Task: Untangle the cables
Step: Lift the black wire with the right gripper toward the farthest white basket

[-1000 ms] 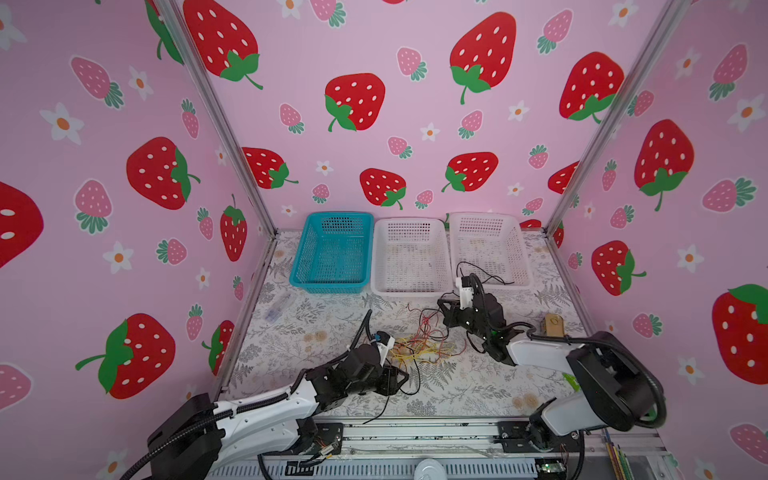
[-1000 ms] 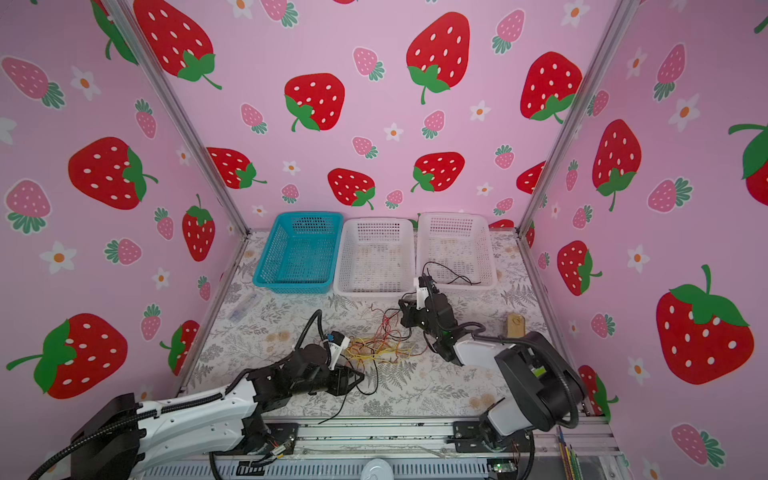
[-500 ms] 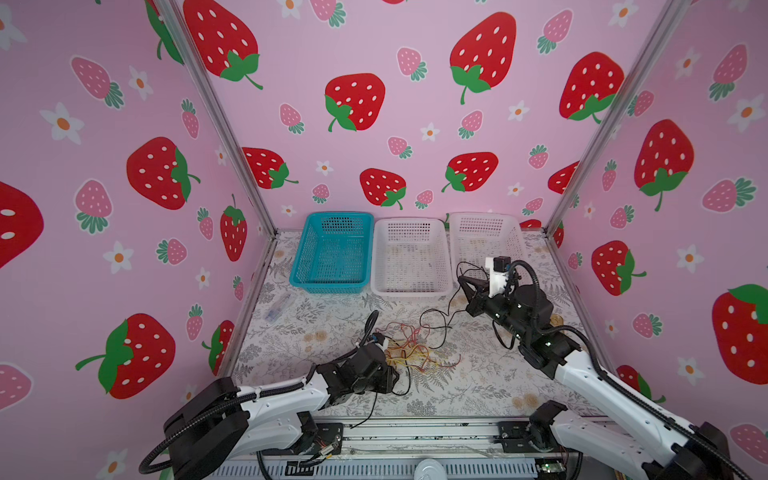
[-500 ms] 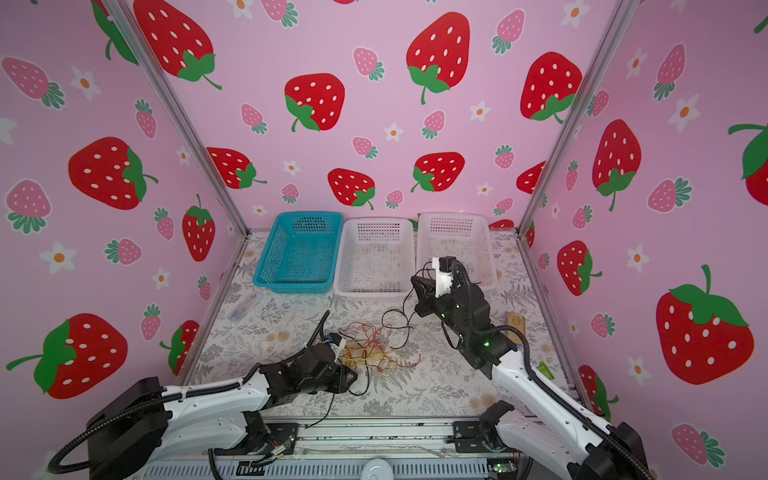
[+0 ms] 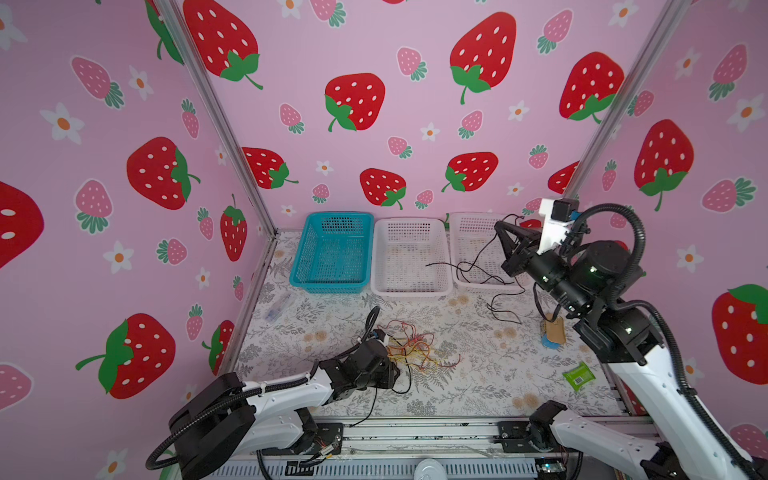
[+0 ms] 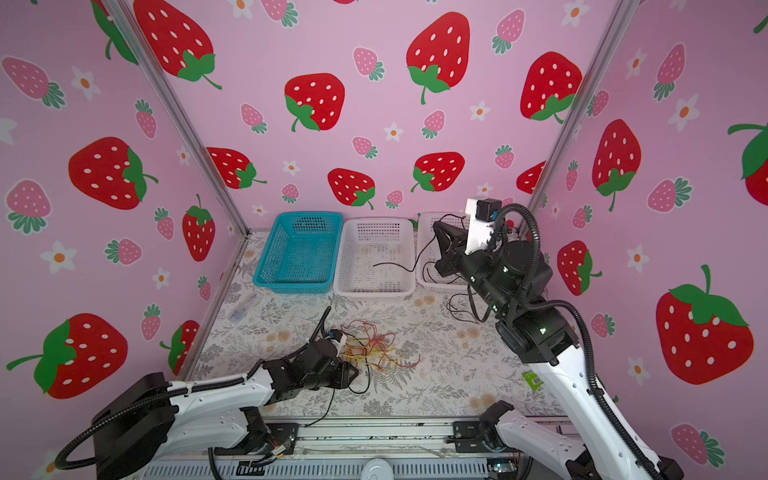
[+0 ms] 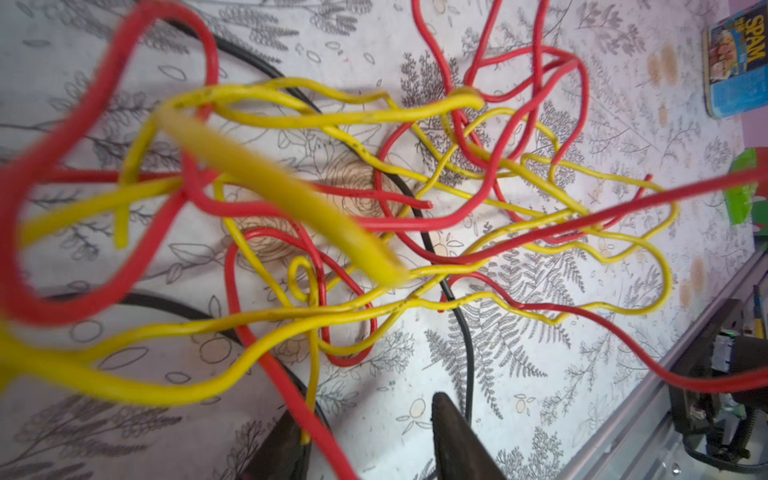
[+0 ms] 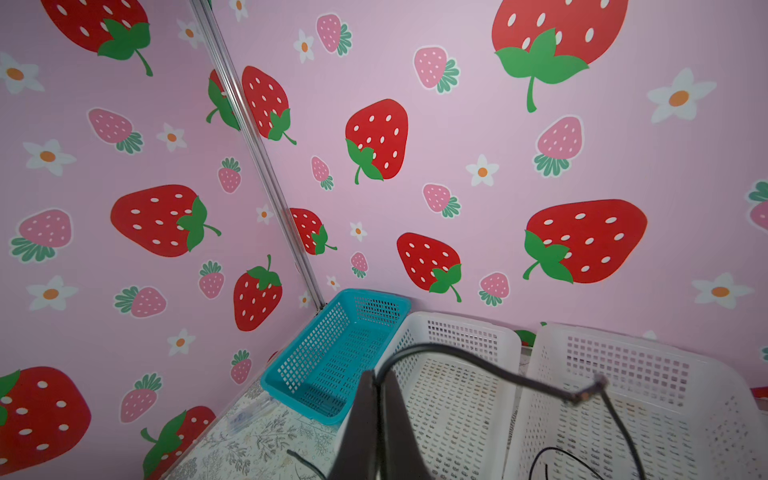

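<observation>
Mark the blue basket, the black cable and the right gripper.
blue basket (image 5: 328,286): in a top view, on its front rim.
black cable (image 8: 440,347): right wrist view, on the arc leaving the fingertips.
right gripper (image 8: 377,380): right wrist view, between its shut fingertips.

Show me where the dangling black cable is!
In both top views, on the right: the black cable hangs from the right gripper over the rightmost white basket.

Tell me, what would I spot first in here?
The strawberry walls all around jump out first. Then come the red and yellow cables tangled mid-table beside the left gripper, and the right gripper pinching a black cable up over the white baskets at the back.
</observation>
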`<action>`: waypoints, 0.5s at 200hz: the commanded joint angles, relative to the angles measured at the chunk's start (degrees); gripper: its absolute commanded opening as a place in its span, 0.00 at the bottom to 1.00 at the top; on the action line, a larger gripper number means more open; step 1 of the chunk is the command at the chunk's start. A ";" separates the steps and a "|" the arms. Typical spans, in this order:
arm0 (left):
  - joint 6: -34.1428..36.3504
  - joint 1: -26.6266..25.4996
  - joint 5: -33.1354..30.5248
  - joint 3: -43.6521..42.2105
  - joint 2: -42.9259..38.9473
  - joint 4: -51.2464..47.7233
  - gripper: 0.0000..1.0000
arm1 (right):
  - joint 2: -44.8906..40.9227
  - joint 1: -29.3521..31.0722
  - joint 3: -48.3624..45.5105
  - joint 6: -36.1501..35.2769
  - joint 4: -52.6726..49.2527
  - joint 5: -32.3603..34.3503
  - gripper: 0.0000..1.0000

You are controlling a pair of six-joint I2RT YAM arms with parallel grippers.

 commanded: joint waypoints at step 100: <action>0.73 0.26 2.09 4.13 2.80 1.97 0.00 | 26.93 -6.32 40.59 -8.19 -12.79 4.93 0.00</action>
